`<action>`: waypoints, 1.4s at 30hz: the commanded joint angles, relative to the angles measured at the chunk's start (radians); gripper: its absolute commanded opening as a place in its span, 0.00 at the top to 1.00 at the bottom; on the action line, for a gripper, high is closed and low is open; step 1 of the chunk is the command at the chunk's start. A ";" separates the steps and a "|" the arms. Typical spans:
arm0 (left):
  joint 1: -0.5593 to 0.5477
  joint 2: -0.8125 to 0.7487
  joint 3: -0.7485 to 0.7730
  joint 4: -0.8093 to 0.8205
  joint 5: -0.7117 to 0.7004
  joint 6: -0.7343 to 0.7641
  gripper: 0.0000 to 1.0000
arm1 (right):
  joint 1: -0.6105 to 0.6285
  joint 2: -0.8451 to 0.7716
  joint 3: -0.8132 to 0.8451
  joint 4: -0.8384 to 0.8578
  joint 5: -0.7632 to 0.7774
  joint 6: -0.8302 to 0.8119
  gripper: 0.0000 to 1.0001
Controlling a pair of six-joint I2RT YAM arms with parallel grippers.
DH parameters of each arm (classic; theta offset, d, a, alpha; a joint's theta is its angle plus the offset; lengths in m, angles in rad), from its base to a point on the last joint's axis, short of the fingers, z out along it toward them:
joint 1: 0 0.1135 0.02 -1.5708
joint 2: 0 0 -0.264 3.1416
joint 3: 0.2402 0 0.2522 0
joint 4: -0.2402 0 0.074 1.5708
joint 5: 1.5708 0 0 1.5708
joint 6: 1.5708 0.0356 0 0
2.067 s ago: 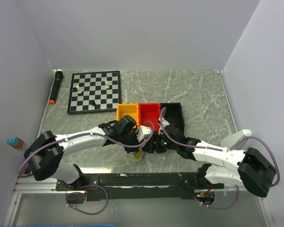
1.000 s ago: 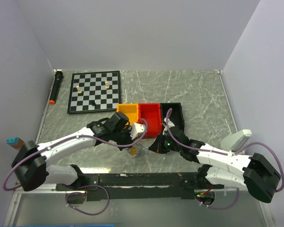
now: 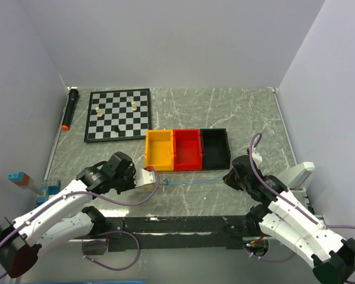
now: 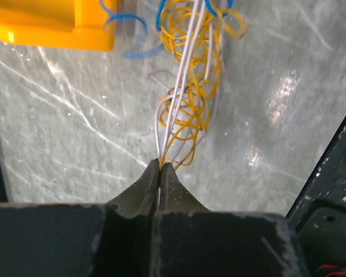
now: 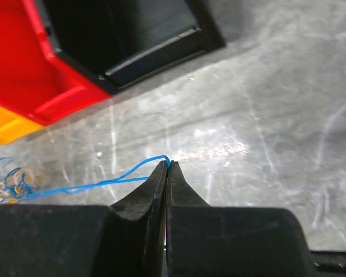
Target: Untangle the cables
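Left fingers (image 4: pixel 160 168), pressed together, pinch the white and yellow wires (image 4: pixel 183 75), the tangle cut off at frame top; right fingers (image 5: pixel 168 168) pinch the blue wire (image 5: pixel 75 189).

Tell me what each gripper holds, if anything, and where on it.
The left gripper is shut on the white cable and yellow cable at the tangle's near end. The right gripper is shut on the blue cable at a bend in its stretched-out strand.

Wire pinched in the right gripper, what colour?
Blue. The wire clamped in the right gripper shows best in the right wrist view.
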 commanded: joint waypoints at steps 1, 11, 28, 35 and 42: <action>0.019 -0.043 -0.006 -0.125 -0.118 0.073 0.99 | -0.028 0.018 0.046 -0.149 0.108 -0.024 1.00; 0.019 -0.004 0.127 -0.152 0.051 0.024 0.99 | 0.000 0.135 0.011 -0.040 -0.121 -0.193 0.77; 0.037 0.089 0.169 -0.088 0.186 -0.085 0.59 | 0.294 0.516 0.125 0.638 -0.340 -0.425 0.43; 0.117 0.083 0.133 -0.025 0.186 -0.145 0.50 | 0.359 0.719 0.228 0.773 -0.431 -0.414 0.42; 0.166 0.161 0.129 0.029 0.255 -0.145 0.49 | 0.406 0.788 0.254 0.762 -0.491 -0.428 0.38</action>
